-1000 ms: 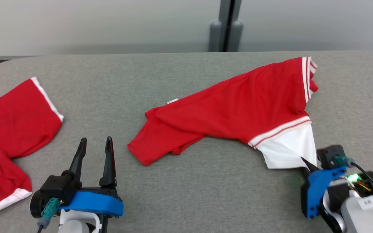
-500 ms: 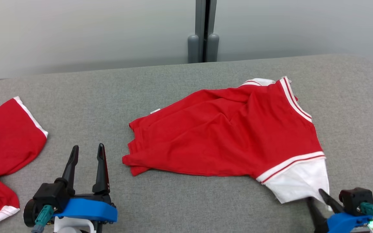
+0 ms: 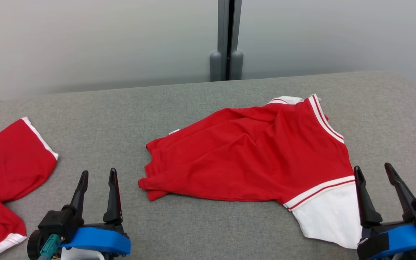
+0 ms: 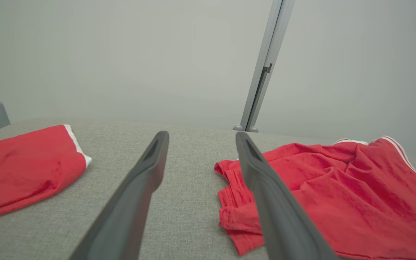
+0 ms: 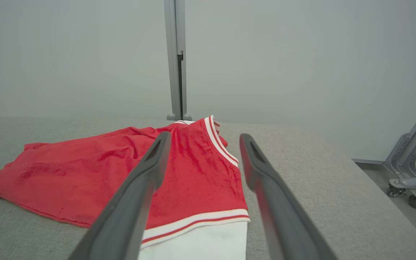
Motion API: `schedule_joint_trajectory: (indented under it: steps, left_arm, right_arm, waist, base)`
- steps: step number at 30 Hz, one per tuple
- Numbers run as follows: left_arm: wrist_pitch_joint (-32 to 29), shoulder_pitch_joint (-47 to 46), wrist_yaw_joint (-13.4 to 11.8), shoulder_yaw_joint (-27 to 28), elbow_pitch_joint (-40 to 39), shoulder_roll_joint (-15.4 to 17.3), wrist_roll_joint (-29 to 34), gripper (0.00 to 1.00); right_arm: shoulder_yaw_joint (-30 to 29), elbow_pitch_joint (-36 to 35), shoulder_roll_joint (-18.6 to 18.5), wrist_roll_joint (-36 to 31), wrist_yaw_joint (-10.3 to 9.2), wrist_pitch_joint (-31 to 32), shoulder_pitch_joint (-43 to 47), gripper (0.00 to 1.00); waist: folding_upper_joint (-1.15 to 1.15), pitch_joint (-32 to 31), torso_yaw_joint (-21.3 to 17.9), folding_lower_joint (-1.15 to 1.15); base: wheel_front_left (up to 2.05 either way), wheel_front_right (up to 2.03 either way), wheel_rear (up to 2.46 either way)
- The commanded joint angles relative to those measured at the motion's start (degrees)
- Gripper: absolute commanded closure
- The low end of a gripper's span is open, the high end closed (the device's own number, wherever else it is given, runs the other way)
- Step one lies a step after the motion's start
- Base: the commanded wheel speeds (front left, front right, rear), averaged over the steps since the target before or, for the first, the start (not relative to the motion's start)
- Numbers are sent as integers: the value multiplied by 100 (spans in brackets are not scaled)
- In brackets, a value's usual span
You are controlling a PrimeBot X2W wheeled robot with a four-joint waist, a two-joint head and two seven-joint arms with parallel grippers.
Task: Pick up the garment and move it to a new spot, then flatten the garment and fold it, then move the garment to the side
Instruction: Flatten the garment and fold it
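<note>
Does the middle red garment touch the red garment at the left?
Apart: the head view shows bare grey table between the middle garment and the left garment.

Grey felt-topped table point(image 3: 96, 108) before pale grey wall panels point(image 3: 85, 39), a grey upright post point(image 3: 226, 32) between them.
</note>
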State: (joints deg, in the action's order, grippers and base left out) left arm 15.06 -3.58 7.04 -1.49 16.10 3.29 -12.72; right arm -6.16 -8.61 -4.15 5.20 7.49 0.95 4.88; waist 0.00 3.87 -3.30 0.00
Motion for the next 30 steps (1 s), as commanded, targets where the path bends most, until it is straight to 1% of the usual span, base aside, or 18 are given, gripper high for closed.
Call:
schedule_joint_trajectory:
  steps: [1,5,10,14,17,21,27,30]
  left_arm:
    - [18,64,-16,23,15,2,-17,0]
    - [18,98,-42,54,56,-8,-16,0]
    - [18,139,-58,102,100,-14,19,0]
    - [17,83,-43,70,173,-18,37,0]
    - [-138,-236,-13,-102,444,12,45,0]
    - [-738,-905,13,-281,1029,51,-57,0]
    - [-1952,-2076,14,-322,2029,80,-342,0]
    - [-2550,-2412,-132,-310,2444,80,-419,0]
  right_arm:
    - [-68,161,48,-119,1,-222,-148,0]
    - [-115,698,113,-255,1,-566,-418,0]
    - [-85,1249,124,-319,1,-766,-688,0]
    - [-20,1451,125,-248,1,-824,-784,0]
    - [0,1503,126,-189,1,-836,-803,0]
    - [89,1507,126,-133,1,-839,-850,0]
    - [399,1544,126,-69,1,-861,-1075,0]
    - [545,1567,125,-60,1,-887,-1190,0]
  waist:
    - [0,-25,-2,0]
    - [0,-104,11,0]
    - [0,-184,74,0]
    - [0,-185,121,0]
    - [0,-105,121,0]
    - [0,85,51,0]
    - [0,450,-222,0]
    - [0,604,-353,0]
  base:
    - [0,0,0]
    - [0,0,0]
    - [0,0,0]
    - [0,0,0]
    - [0,0,0]
    - [0,0,0]
    - [0,0,0]
    - [0,0,0]
